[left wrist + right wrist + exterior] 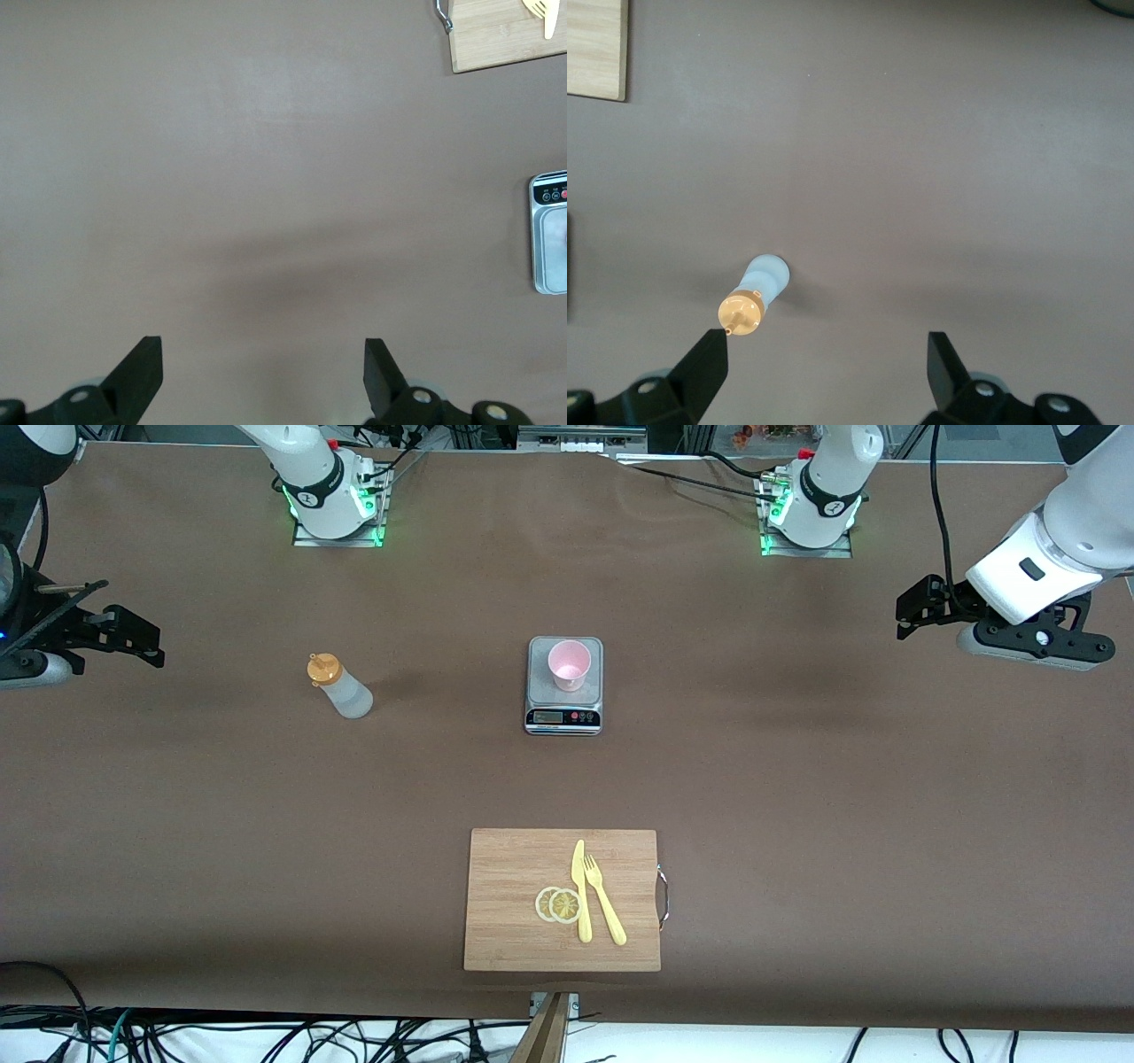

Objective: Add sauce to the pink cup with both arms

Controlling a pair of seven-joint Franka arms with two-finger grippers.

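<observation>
Sauce (340, 686) stands upright on the brown, matte, cloth-like surface (797, 779) toward the right arm's end, a translucent whitish squeeze bottle with a rounded body and an orange nozzle cap; the right wrist view looks down on its cap, with the bottle (756, 296) near one finger; the pink cup (568, 664), a smooth tapered tumbler of pale plastic, sits mouth up on the square metal plate of a small grey scale (564, 724) at mid-surface, level with the bottle and well apart from it; nearer the front camera lies a rectangular bamboo cutting board (514, 903) with a metal loop handle, carrying two thin lemon slices (558, 904), a yellow plastic knife (581, 890) and a yellow plastic fork (604, 899) side by side; the right gripper (133, 638), black and angular, hangs over the surface at the right arm's end, its fingers spread wide and holding nothing; the left gripper (917, 607) hangs over the left arm's end, likewise spread and empty, with only bare surface between its fingers (137, 372) in the left wrist view.
</observation>
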